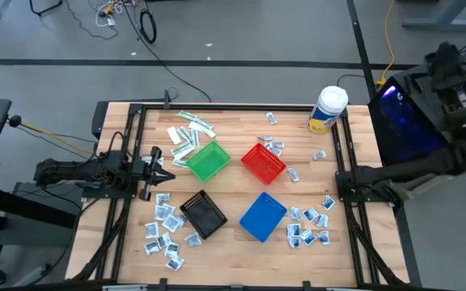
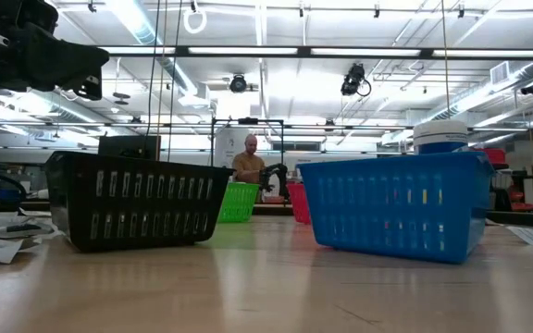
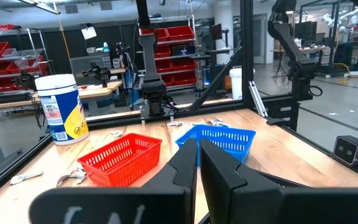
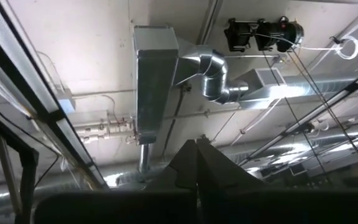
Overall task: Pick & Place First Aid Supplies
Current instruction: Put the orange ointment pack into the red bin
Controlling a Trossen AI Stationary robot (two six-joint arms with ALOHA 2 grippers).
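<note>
Both grippers' jaws closed, seemingly empty.

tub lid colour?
White lid on the tub, above a yellow-and-blue label; clearest in the left wrist view.

Robotics lab or workshop: exposed ceiling ductwork (image 4: 166, 81), fluorescent strip lights (image 2: 146, 23), shelves of red storage bins (image 3: 166, 37), other robot arms (image 3: 288, 43) on workbenches, person (image 2: 248, 159) at bench.

Four rectangular plastic mesh baskets are set mid-table: green (image 1: 209, 160) at ten o'clock, red (image 1: 263, 162) at two, black (image 1: 203, 215) at seven, blue (image 1: 263, 217) at five. A white-lidded, yellow-labelled tub (image 1: 328, 110) is stood at one o'clock.
</note>
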